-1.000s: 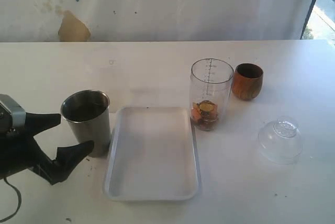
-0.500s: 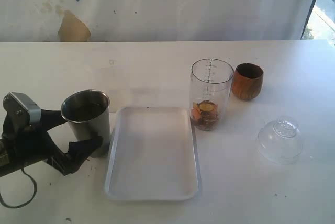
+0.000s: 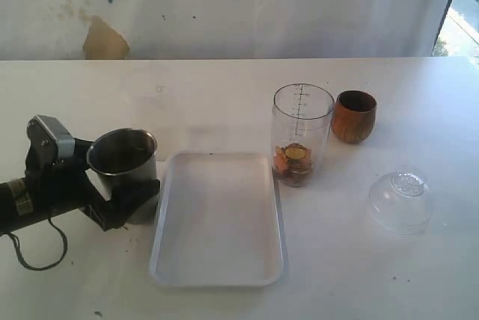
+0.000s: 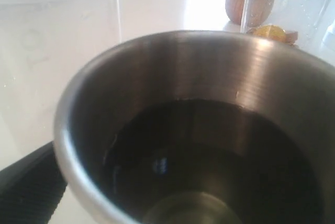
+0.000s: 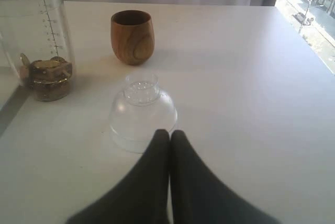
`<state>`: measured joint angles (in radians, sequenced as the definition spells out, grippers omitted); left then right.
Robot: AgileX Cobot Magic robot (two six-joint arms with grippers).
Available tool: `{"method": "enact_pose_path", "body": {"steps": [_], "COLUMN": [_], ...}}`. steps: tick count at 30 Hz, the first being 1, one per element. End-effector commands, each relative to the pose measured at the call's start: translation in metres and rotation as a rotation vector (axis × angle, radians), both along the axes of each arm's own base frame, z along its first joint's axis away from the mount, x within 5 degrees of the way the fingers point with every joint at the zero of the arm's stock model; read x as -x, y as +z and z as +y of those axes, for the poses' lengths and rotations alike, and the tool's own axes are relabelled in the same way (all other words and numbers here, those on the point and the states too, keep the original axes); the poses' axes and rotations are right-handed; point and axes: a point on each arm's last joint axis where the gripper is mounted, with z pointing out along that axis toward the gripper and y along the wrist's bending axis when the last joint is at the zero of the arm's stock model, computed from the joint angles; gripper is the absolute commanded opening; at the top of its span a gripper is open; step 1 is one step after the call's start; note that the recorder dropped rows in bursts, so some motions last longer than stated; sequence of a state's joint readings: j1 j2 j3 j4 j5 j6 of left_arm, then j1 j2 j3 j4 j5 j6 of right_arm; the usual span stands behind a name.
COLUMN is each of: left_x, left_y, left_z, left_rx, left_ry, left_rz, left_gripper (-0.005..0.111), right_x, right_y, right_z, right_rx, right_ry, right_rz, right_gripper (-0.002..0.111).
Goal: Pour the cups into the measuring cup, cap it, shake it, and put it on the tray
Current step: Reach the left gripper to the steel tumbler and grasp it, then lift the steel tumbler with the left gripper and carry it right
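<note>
Gripping the steel cup
Left hand spread wide around it, right hand closed, empty; squeeze next, lift toward 3 o'clock

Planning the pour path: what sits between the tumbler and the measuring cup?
Only the tray, its far end, between tumbler and measuring cup; exterior view shows it.

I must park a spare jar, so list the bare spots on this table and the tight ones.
Free: inside the tray; the table between tray and dome lid; the far strip behind the steel tumbler. Tight: measuring cup beside wooden cup; left fingers straddling the tumbler.
</note>
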<state>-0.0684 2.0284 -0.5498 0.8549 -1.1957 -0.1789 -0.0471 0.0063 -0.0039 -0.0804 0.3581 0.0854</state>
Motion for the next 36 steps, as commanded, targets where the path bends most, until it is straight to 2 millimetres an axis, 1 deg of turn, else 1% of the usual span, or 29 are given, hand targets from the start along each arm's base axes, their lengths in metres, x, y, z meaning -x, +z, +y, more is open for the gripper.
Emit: {"method": "enact_pose_path", "body": {"steps": [1, 13, 15, 17, 20, 26, 28, 29, 33, 36], "left_x": [-0.006, -0.007, -0.006, -0.005, -0.003, 0.003, 0.003, 0.003, 0.002, -0.003], "left_y": [0.002, 0.003, 0.002, 0.002, 0.002, 0.000, 0.000, 0.001, 0.004, 0.016], "left_z": [-0.002, -0.003, -0.004, -0.004, -0.006, -0.009, -0.009, -0.009, -0.009, -0.006], "left_rx": [0.016, 0.010, 0.006, 0.003, -0.002, -0.023, -0.023, -0.021, -0.010, 0.001], "left_ry": [-0.017, -0.022, -0.042, -0.055, -0.081, -0.157, -0.163, -0.165, -0.151, -0.094], "left_rz": [-0.022, -0.025, -0.025, -0.025, -0.025, -0.024, -0.025, -0.030, -0.056, -0.093], "left_gripper": [0.105, 0.105, 0.100, 0.088, 0.061, 0.020, 0.002, 0.000, 0.000, 0.000], "right_x": [0.000, 0.000, 0.000, 0.000, 0.000, 0.000, 0.000, 0.000, 0.000, 0.000], "right_y": [0.000, 0.000, 0.000, 0.000, 0.000, 0.000, 0.000, 0.000, 0.000, 0.000], "right_z": [0.000, 0.000, 0.000, 0.000, 0.000, 0.000, 0.000, 0.000, 0.000, 0.000], "right_rx": [-0.001, -0.001, -0.001, -0.001, -0.001, -0.001, -0.001, -0.001, -0.001, -0.001], "right_ry": [-0.005, -0.005, -0.005, -0.005, -0.005, -0.005, -0.005, -0.005, -0.005, -0.005], "right_rz": [-0.010, -0.010, -0.010, -0.010, -0.010, -0.010, -0.010, -0.010, -0.010, -0.010], "right_gripper": [0.000, 0.000, 0.000, 0.000, 0.000, 0.000, 0.000, 0.000, 0.000, 0.000]}}
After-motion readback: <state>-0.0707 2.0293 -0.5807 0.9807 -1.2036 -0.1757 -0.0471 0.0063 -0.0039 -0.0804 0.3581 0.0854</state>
